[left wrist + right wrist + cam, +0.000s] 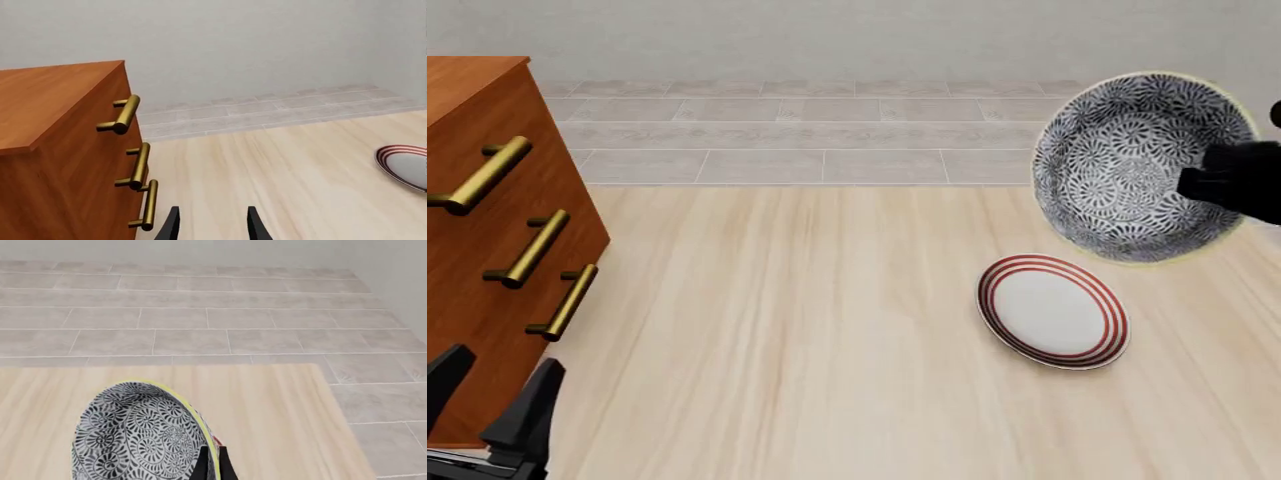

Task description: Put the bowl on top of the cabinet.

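Above the plate (1052,311), right gripper (211,462) clamps bowl (1134,165) rim; left gripper (212,223) apart

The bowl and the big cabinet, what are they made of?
The bowl looks like glazed ceramic: smooth, with a black-and-white flower pattern and a pale yellow rim. The cabinet looks like reddish-brown wood with faint grain lines showing. Its three bar handles look like shiny brass metal. These are rendered pictures, so that is only how they appear.

The floral black-and-white bowl (1128,165) hangs tilted above the table, well apart from the reddish-brown cabinet (474,240).
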Controlling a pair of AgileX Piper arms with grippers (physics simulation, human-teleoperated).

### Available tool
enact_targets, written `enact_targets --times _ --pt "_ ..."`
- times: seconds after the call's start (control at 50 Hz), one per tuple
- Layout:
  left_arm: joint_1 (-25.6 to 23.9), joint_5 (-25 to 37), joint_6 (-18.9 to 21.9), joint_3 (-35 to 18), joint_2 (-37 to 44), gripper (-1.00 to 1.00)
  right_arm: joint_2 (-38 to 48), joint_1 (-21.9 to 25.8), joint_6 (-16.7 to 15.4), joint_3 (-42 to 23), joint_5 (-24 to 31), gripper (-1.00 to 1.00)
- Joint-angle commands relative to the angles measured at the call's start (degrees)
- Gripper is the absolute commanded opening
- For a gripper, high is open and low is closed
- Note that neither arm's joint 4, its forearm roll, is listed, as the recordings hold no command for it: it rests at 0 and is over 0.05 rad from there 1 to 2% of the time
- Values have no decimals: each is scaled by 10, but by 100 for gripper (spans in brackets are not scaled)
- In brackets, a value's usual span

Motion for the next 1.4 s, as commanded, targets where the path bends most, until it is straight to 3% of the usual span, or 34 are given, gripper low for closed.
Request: enact_targets --times 0.02,0.3,0.5,0.66,0.7,0.78,0.86,1.04,1.16,1.28,1.4 --pt "-3 -11 -1 1 13 100 -25 57 33 26 -24 -100" --pt "-9 -17 5 -1 22 100 -33 97 61 61 -69 -100" --pt "-15 -10 9 -6 17 100 -61 132 76 70 -67 -100" --pt "-17 -12 10 -9 23 100 -57 140 73 72 -72 -100" --pt "-21 -44 -8 -5 66 100 -55 142 73 73 -74 -100" --pt "-23 -49 -2 -6 66 100 -46 147 74 75 -81 -100" --pt "-53 -97 10 -20 121 100 -32 152 68 76 -89 -100" --pt "-116 -141 28 -74 194 100 -24 162 58 76 -92 -100" --pt "-170 -196 4 -111 294 100 -16 164 54 74 -96 -100" --pt "-206 -209 -14 -140 335 100 -18 167 52 74 -94 -100" --pt "-239 -203 -4 -171 354 100 -16 165 53 73 -96 -100"
